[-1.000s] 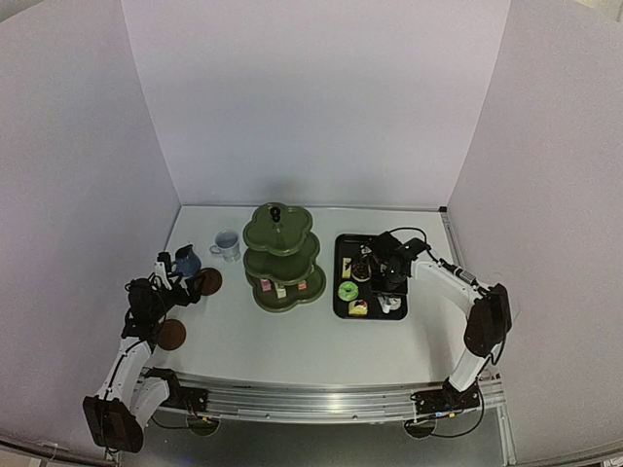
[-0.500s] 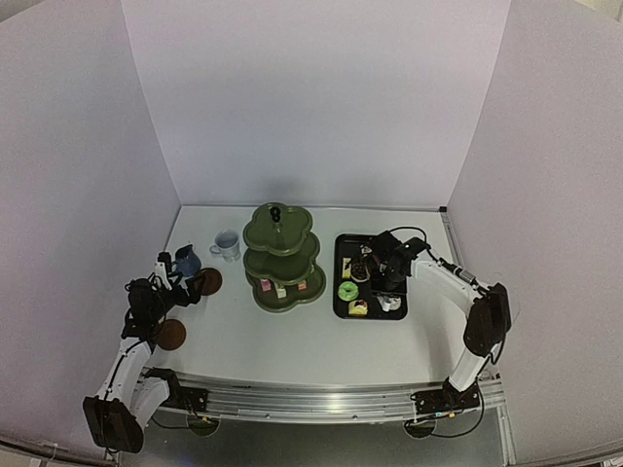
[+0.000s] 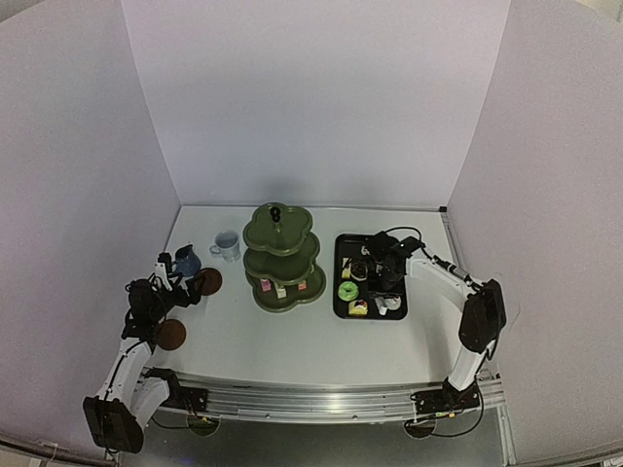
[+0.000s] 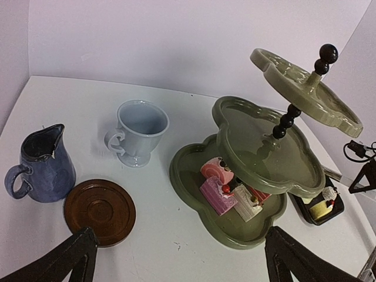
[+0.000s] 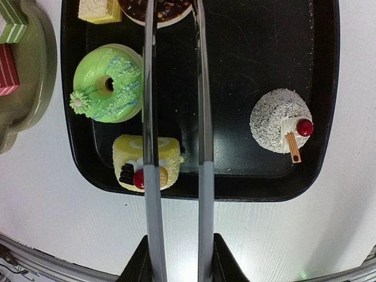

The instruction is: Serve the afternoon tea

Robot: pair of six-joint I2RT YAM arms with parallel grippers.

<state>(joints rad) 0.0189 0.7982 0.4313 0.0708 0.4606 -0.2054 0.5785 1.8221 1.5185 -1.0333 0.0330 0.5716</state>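
Your left gripper (image 4: 180, 238) is wide open with nothing in it, low over the white table (image 4: 70, 100) at the left side. Just in front of it lies 1 brown saucer (image 4: 100, 211), with the dark blue jug (image 4: 40, 167) just beside it on the left and the pale mug (image 4: 138, 134) a little behind. The second saucer (image 3: 171, 335) lies nearer to the arm bases, apart from them. The green stand (image 4: 267, 158) with 3 tiers is in the middle of the table, between the jug and mug and the black tray (image 5: 247, 53), and it carries some small cakes (image 4: 226, 191) on its lowest tier. Your right gripper (image 5: 179, 249) is closed on the metal tongs (image 5: 202, 117), whose 2 blades are apart. The blades pass over the tray: the left one crosses the yellow roll cake (image 5: 130, 160), the green doughnut (image 5: 106, 85) is just beside it, and the white dome cake (image 5: 281, 120) is well to the right. The tips reach the chocolate cake (image 5: 173, 6) at the upper edge, and you cannot tell if they hold it.
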